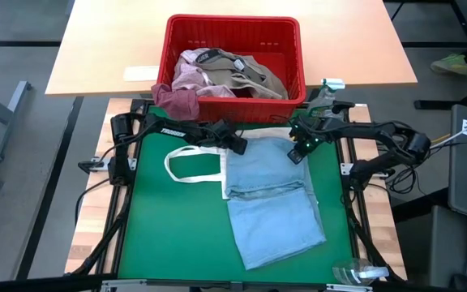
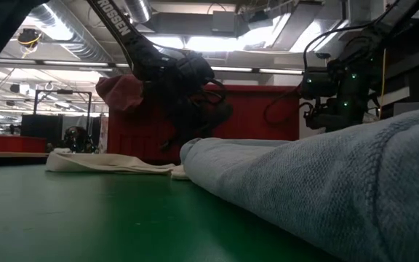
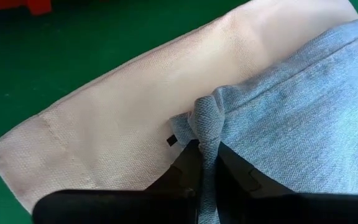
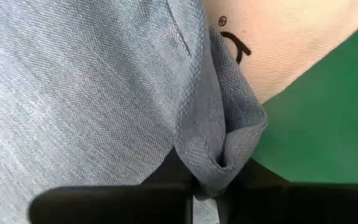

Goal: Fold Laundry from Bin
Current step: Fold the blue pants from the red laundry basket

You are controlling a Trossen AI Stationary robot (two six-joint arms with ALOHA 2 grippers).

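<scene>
Inside the red bin (image 1: 294, 57) lie khaki, pink and maroon laundry (image 1: 217, 75); both grippers' fingers pinch the light blue garment (image 1: 270, 199), left (image 3: 201, 163), right (image 4: 213, 180).

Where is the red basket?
In the high view the red basket sits on the tan table at the far side, just beyond the green mat, with clothes piled inside and a maroon piece over its near rim.

The bin (image 1: 233, 36) stands at the far side of the worktop (image 1: 144, 235), with laundry (image 1: 233, 71) in it. Near of the bin, a garment (image 1: 270, 203) lies partly on a tote bag (image 1: 209, 166), which reaches out to its left.
</scene>
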